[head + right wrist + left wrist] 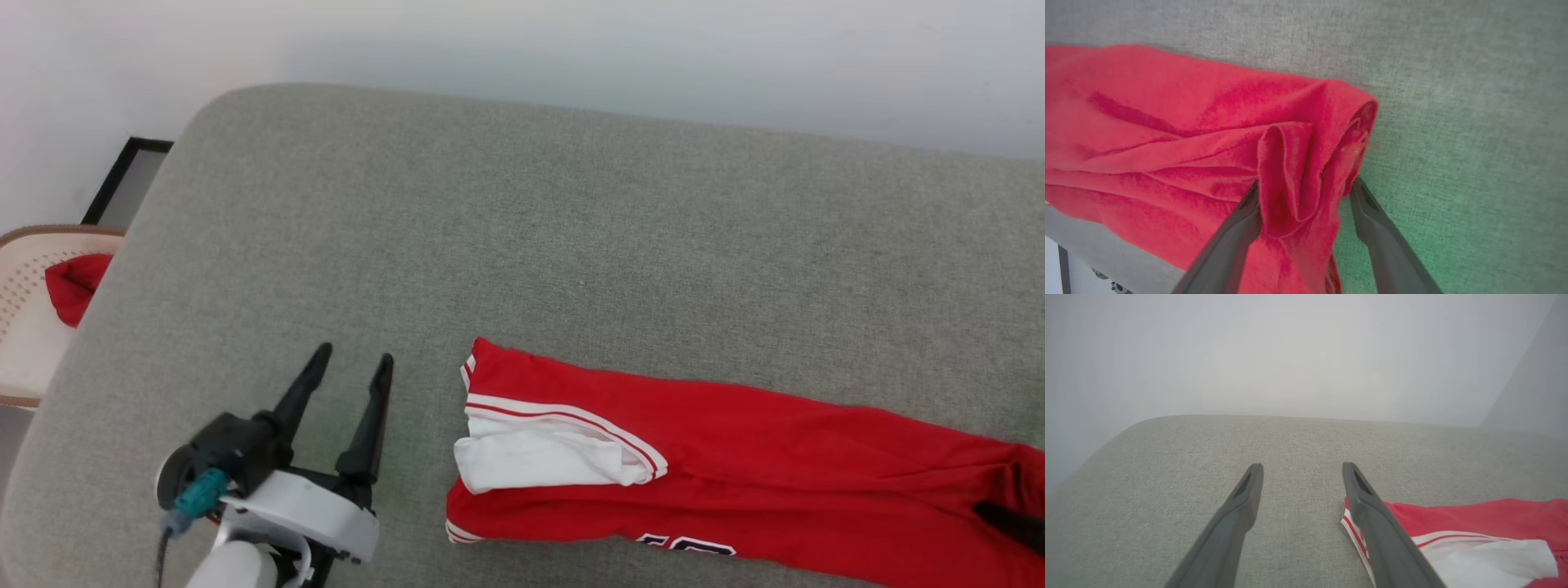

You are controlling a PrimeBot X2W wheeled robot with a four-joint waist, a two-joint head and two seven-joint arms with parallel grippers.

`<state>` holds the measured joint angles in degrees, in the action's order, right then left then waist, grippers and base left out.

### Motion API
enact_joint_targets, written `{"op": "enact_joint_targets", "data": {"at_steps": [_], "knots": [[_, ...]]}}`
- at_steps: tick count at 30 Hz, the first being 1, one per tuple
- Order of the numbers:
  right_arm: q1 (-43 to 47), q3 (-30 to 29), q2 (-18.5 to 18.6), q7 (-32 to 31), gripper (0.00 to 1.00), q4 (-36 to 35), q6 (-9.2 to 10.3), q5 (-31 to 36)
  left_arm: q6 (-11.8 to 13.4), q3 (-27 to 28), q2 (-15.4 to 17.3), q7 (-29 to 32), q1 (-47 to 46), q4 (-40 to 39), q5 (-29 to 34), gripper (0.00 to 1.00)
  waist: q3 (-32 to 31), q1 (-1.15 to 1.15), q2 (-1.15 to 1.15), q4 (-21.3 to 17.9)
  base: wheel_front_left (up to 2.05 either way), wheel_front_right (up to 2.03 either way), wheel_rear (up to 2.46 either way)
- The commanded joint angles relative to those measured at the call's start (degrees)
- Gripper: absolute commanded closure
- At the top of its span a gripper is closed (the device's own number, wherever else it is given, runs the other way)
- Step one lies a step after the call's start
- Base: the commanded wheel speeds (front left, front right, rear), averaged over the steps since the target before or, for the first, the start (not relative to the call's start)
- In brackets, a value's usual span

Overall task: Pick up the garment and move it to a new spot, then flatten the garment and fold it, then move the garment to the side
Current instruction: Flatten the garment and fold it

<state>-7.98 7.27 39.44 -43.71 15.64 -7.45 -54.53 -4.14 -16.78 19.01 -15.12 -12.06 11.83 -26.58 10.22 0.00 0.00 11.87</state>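
garment (735,457): lies on the table (522,229) as a long red band. A white sleeve is tucked on top at one end, and lettering peeks out along its near edge.
left fingers (371,416): spread and empty, just beside the garment's sleeve end. I can't see any contact.
right fingers (1237,232): spread wide, straddling a bunched ridge at the garment's other end. Cloth sits between them, not pinched.
step: my read is that the long fold is done and the cross fold is next.
right end first: that ridge is lumpy, so I pinch it right away and pull the garment to the right.
grip: I take both layers at each end's corners, low and flat, so the sleeve stays tucked.
fold: I carry one end over onto the other and line up the edges.
risk: the table edge runs close along the garment's near side, so I pull away from it.
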Motion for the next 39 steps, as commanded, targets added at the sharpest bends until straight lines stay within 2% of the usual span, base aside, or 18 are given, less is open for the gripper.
{"op": "enact_joint_targets", "data": {"at_steps": [1,5,6,7,8,9,11,17,25,33,37,39], "knots": [[0.1,1.1,-3.2,-1.6,0.00,1.1,-0.07,1.0,-0.5,0.7,-0.4,0.0,0.8,0.4,1.7,0.00,0.4,0.00,0.00,0.2,0.00,0.00,0.00],[-1.6,1.7,-8.2,-4.3,0.00,2.7,-0.22,4.5,-1.4,4.5,-3.8,0.0,1.1,1.7,4.0,0.00,1.1,0.00,0.00,0.4,0.00,0.00,0.00],[-2.1,2.1,-9.3,-4.6,0.09,3.1,-0.26,5.2,-1.7,5.3,-4.4,0.0,1.2,2.0,4.5,0.00,1.3,0.00,0.00,0.3,0.00,0.00,0.00],[-2.7,2.1,-10.4,-4.3,0.56,3.4,-0.27,5.9,-2.0,6.0,-4.9,0.0,1.2,2.3,5.1,0.00,1.4,0.00,0.00,0.3,0.00,0.00,0.00],[-3.2,2.0,-11.2,-4.1,0.87,3.7,-0.27,6.7,-2.1,6.6,-5.4,0.0,1.2,2.6,5.5,0.00,1.5,0.00,0.00,0.4,0.00,0.00,0.00],[-3.6,2.1,-11.9,-3.9,1.00,3.8,-0.28,7.1,-2.5,7.1,-5.8,0.0,1.2,2.9,6.0,0.00,1.6,0.00,0.00,0.4,0.00,0.00,0.00],[-4.6,1.5,-12.6,-3.4,1.00,3.8,-0.29,7.2,-2.8,8.1,-6.1,0.0,1.4,3.5,7.1,0.00,1.6,0.00,0.00,0.2,0.00,0.00,0.00],[-6.3,-3.1,-9.7,-0.6,1.00,4.4,0.02,8.3,-3.2,10.9,-6.4,0.0,2.0,4.2,8.1,0.00,1.2,0.00,0.00,-1.0,0.00,0.00,0.00],[-6.8,-9.8,-3.8,4.8,1.00,6.7,0.00,9.5,-3.4,13.4,-6.2,0.0,4.1,3.7,9.3,0.00,1.5,0.00,0.00,-3.9,0.00,0.00,0.00],[-4.8,-20.2,2.4,9.9,1.00,11.9,-0.01,13.1,-3.4,13.8,-5.4,0.0,4.8,2.6,9.3,0.00,2.9,0.00,0.00,-5.4,0.00,0.00,0.00],[-4.6,-23.5,2.1,10.5,1.00,12.9,-0.01,14.8,-3.4,13.5,-5.2,0.0,4.5,2.6,9.3,0.00,2.9,0.00,0.00,-5.7,0.00,0.00,0.00],[-4.7,-23.6,0.6,9.8,1.00,11.6,-0.01,14.5,-3.4,13.2,-5.1,0.0,4.5,2.8,9.4,0.00,2.5,0.00,0.00,-5.8,0.00,0.00,0.00]]}}
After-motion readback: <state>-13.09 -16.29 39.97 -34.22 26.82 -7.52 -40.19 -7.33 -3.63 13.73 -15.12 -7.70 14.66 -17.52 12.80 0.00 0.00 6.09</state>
